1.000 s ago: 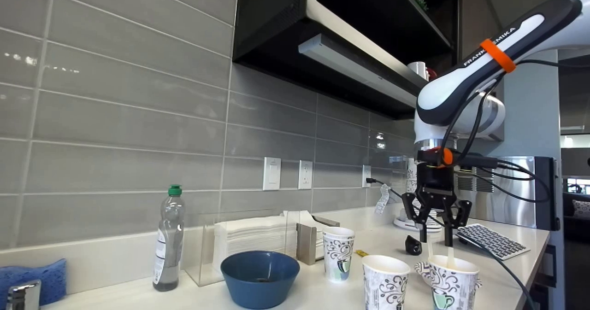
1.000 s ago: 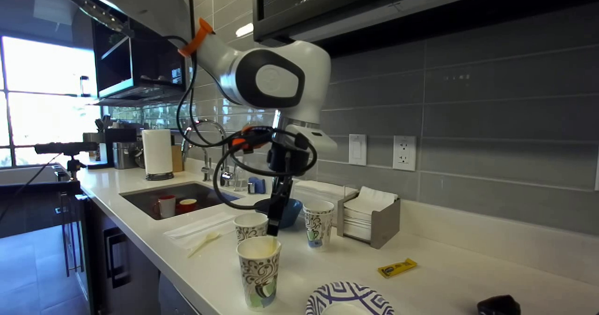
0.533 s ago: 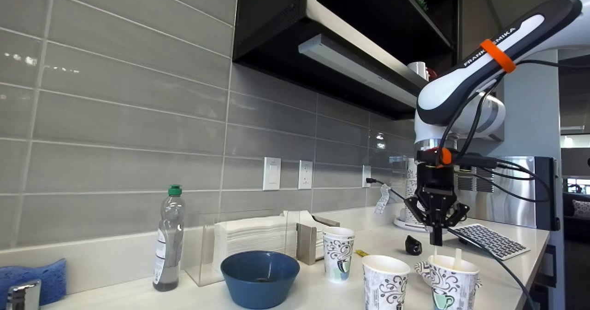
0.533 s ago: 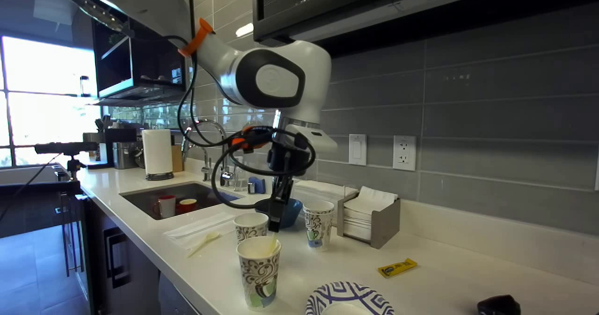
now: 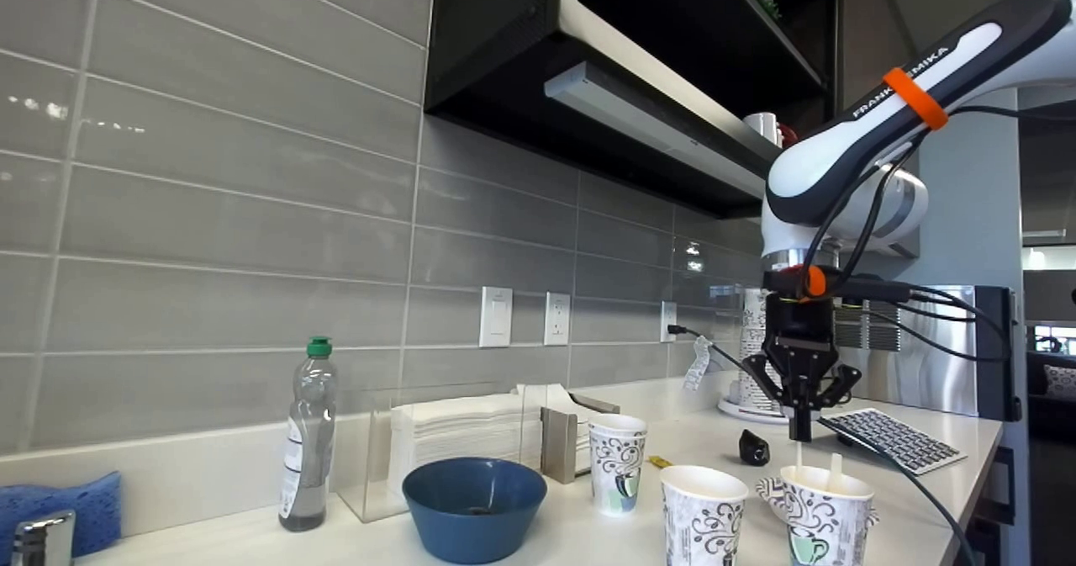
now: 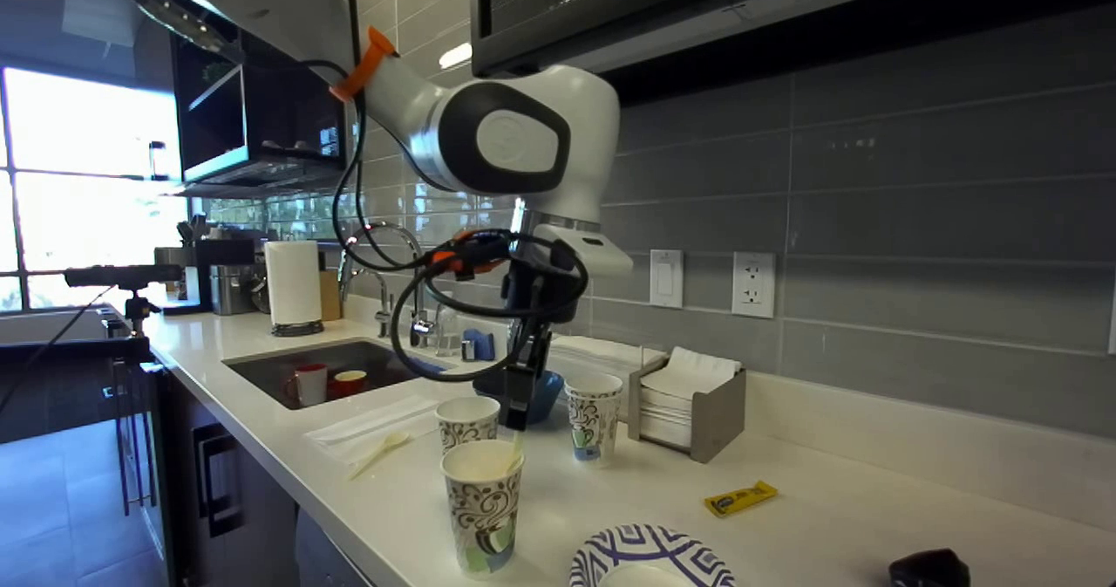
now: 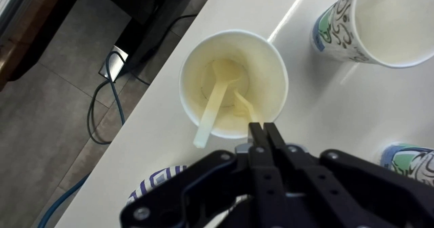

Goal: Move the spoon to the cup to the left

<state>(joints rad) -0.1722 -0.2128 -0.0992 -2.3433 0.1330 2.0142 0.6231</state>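
Pale slender plastic spoon (image 7: 250,108) pinched by its handle end, ready for a straight lift

Nearest the wrist camera, the black two-finger gripper (image 7: 263,125) has its jaws almost together, with the thin top of the spoon's handle between them. Below, the rest of the spoon runs down into a white paper cup with brown scrollwork (image 6: 482,513). Inside too leans a second pale plastic spoon (image 7: 213,104), its handle poking over the rim; the wrist view leaves it uncertain whether the two bowls touch.

Lifting out looks like the step in hand. It calls for slow, vertical travel until the bowl clears the rim: pulling sideways sooner could snag the wall and tip so light a cup. Because the hold is small and near the end, the spoon may swivel; move gently.

Farther along the white counter (image 6: 628,491), apart from the first, stands a matching scroll-printed paper cup (image 5: 704,524), probably the destination. Crossing should stay above both rims and finish over its middle before lowering.
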